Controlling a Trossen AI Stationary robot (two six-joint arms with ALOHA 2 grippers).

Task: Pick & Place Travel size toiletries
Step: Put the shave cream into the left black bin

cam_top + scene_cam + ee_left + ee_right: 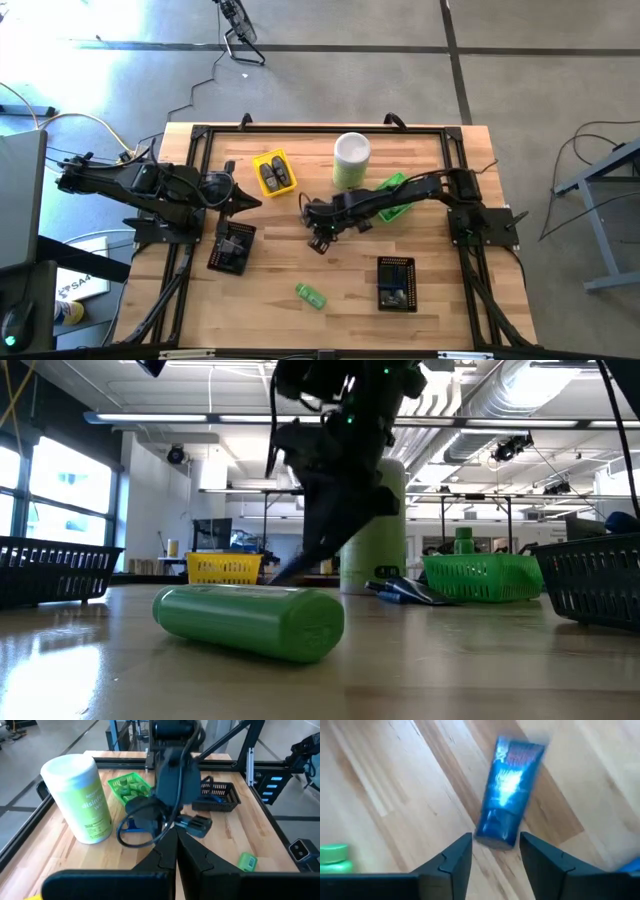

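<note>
Pale wooden table [260, 300], open workshop beyond. Near the tall canister [351, 160], right gripper [496, 851] poised over a blue packet [509, 792], fingers parted, grasping nothing; packet flat, long axis running away from the fingertips. Farther from the canister, green bottle [310, 295] lying on its side. Left gripper [176, 855] clenched, empty.

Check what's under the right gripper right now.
Below the open right gripper a blue packet lies flat on the bare wooden table, apart from the fingers, not gripped. A green bottle lies off to one side. The table around the packet is bare.
</note>
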